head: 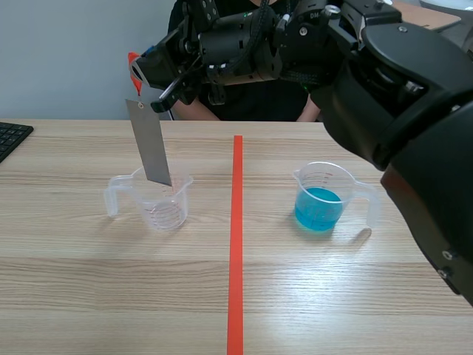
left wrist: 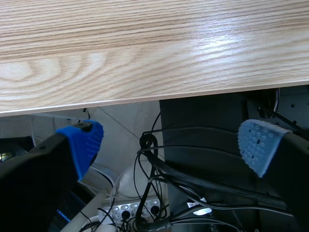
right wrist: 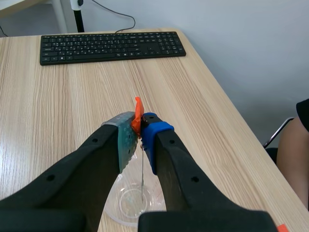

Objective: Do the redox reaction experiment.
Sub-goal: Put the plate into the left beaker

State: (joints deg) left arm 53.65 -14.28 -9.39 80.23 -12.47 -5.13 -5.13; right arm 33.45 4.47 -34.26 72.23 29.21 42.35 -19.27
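pinched by its orange-red tab (right wrist: 138, 112) between the closed fingers of the right gripper (right wrist: 140, 134): a flat grey metal strip (head: 149, 143), slightly tilted, lower end inside the empty clear beaker (head: 166, 211). well apart, past the red tape line (head: 236, 244), a second beaker (head: 319, 201) of blue liquid. left gripper (left wrist: 171, 144) spread wide on nothing, under the table edge (left wrist: 145, 53).

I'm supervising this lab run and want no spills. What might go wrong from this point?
The right gripper pinches the metal strip only at its orange-tagged top, so the strip could swing or slip. Its lower end sits inside the clear beaker; moving sideways before lifting may tip that beaker. The beaker of blue liquid stands open across the tape line; a swinging strip might knock it.
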